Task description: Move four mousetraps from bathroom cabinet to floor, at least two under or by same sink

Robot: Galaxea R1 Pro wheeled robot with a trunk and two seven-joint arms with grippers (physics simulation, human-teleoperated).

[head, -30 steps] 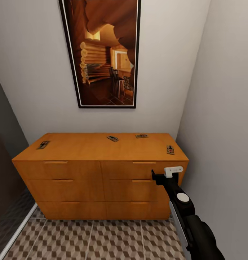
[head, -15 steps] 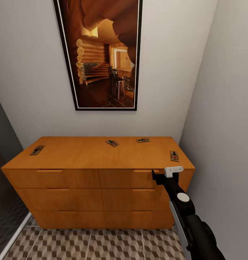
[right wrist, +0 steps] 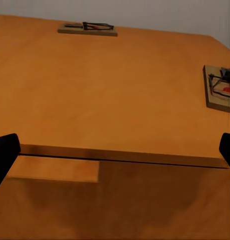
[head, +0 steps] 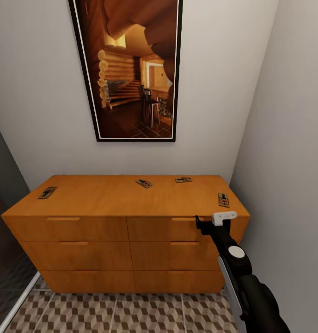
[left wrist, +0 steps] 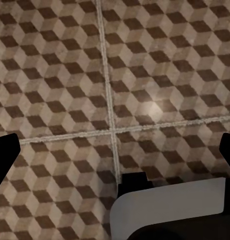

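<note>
Several mousetraps lie flat on top of the orange-wood cabinet [head: 108, 196]: one at the left end [head: 47, 192], two near the back [head: 143, 183] [head: 183, 179], one at the right edge [head: 223, 200]. My right gripper [head: 210, 221] hovers just in front of the cabinet's top right drawer, below that right-edge trap. The right wrist view looks over the cabinet's front edge [right wrist: 120, 156] at two mousetraps [right wrist: 87, 28] [right wrist: 220, 89], with the right gripper [right wrist: 115, 152] open and empty. My left gripper [left wrist: 115, 155] is open over the bathroom floor [left wrist: 69, 75].
A large framed picture [head: 131, 69] hangs on the wall above the cabinet. A grey wall [head: 288, 162] stands close on the right, beside my right arm. Cube-pattern floor tiles [head: 131, 312] run in front of the cabinet. A dark panel [head: 4, 240] borders the left.
The whole head view has shifted: the camera came closer to the cabinet, which now looks larger and lower. My right gripper has hardly moved.
</note>
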